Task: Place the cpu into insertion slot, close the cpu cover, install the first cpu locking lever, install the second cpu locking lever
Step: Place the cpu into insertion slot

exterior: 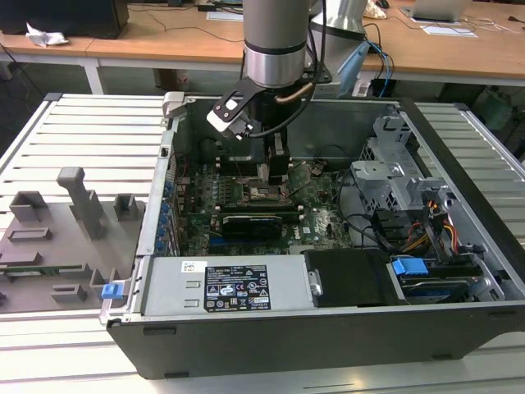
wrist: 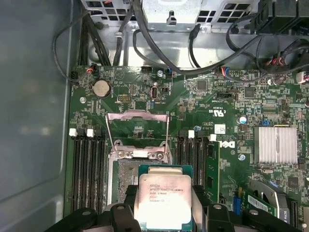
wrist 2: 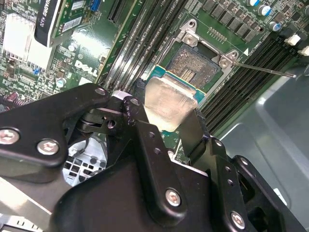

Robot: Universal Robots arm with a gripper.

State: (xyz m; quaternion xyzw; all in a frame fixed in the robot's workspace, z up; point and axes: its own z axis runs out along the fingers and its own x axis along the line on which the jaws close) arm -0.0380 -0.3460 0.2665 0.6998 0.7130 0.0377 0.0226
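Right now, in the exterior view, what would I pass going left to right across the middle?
Grey holder blocks → the robot's fingers gripping the cpu above the motherboard → metal drive cage → orange and yellow wires.

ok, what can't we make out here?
First wrist view: the cpu covers much of the insertion slot.
Second wrist view: the hand hides the cpu's gripped end.
Exterior view: the hand blocks whether cpu and slot touch.
Slot pins: too small in both wrist views.
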